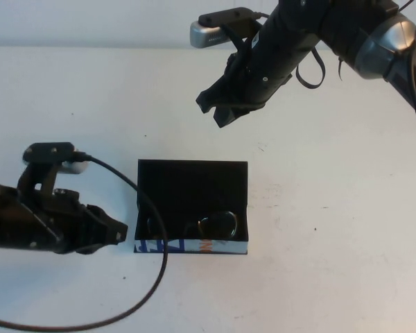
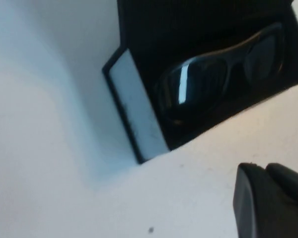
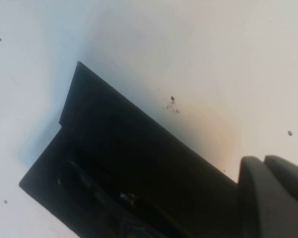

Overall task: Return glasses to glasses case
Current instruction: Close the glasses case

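Observation:
The glasses case (image 1: 192,182) stands open mid-table, its black lid upright at the back and its white, blue and orange front (image 1: 194,245) facing me. The dark glasses (image 1: 209,225) lie inside it. My left gripper (image 1: 121,232) is shut and empty, low over the table just left of the case. My right gripper (image 1: 216,111) is shut and empty, raised above the table behind the case. In the left wrist view the glasses (image 2: 213,79) rest in the case (image 2: 139,119), beyond the left gripper (image 2: 262,167). The right wrist view shows the lid (image 3: 139,158) beside the right gripper (image 3: 263,159).
A black cable (image 1: 159,277) loops from the left arm across the table in front of the case's left corner. Bare white table (image 1: 333,243) lies to the right of the case and in front of it.

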You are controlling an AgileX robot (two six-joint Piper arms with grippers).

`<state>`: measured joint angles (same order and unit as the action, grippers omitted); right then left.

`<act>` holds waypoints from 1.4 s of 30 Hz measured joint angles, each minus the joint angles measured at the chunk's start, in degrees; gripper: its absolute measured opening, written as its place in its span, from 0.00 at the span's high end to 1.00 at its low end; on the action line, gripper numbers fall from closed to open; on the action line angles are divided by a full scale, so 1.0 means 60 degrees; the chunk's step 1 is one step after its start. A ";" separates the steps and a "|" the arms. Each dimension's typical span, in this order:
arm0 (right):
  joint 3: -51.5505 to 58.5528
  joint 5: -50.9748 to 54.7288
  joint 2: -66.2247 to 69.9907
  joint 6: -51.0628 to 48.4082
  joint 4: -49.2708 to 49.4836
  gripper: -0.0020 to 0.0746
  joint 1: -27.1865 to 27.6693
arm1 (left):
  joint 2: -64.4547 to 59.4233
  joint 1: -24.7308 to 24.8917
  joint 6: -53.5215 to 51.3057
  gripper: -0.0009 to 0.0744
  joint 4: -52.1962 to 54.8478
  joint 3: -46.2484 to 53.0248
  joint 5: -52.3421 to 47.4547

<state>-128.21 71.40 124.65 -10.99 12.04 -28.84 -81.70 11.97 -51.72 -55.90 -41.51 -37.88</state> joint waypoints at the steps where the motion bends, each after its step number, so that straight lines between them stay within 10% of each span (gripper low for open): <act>1: 0.0000 0.0000 0.0000 -0.0003 0.0000 0.99 0.0000 | 0.0000 -0.0020 -0.0934 0.99 -0.0774 0.0246 0.0191; 10: 0.0000 0.0000 0.0000 -0.0019 0.0000 0.99 0.0000 | -0.0159 0.1815 -0.8424 0.99 -0.6660 0.2324 0.1584; 42: -0.0055 -0.1400 0.1117 -0.0019 0.0190 0.99 0.0280 | -0.2832 0.1904 -0.9830 0.99 -0.7065 0.0976 0.0891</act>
<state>-128.54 63.00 131.35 -11.11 13.18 -27.17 -98.69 23.39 -110.69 -98.29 -35.65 -32.54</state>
